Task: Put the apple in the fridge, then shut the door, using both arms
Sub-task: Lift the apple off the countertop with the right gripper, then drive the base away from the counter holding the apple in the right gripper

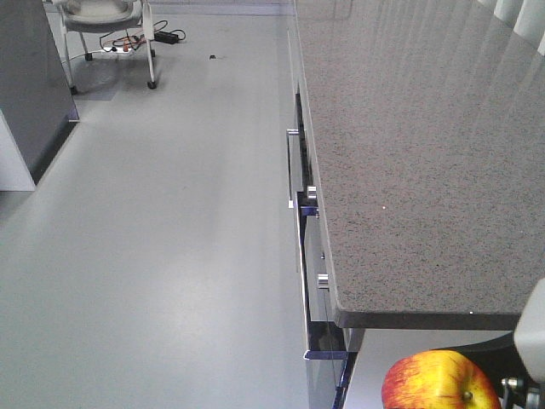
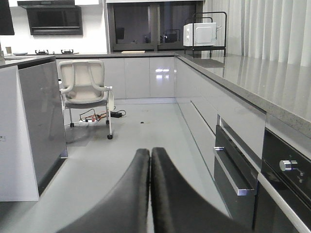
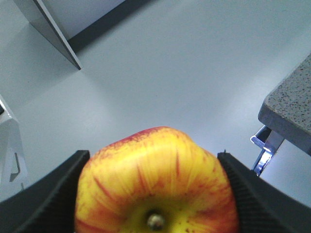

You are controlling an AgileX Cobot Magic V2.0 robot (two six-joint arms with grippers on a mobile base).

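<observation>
Grey floor [image 1: 170, 256] lies below the apple [image 3: 155, 184], clamped in the right end effector [image 3: 153, 165] (likely for carrying). The left end effector [image 2: 150, 160], pressed together and empty, seems kept free for closing. A stone worktop [image 1: 409, 153] runs beyond.

Open floor [image 1: 170, 256] runs between the counter [image 1: 409, 153] and a grey cabinet [image 1: 30, 94]; a chair [image 2: 85, 90] stands at the far end.

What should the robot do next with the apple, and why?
Probably keep the right gripper squeezed and carry the apple away from the counter to find the fridge. The apple is pinched between both fingers over bare floor, and no view shows an open fridge shelf yet.
</observation>
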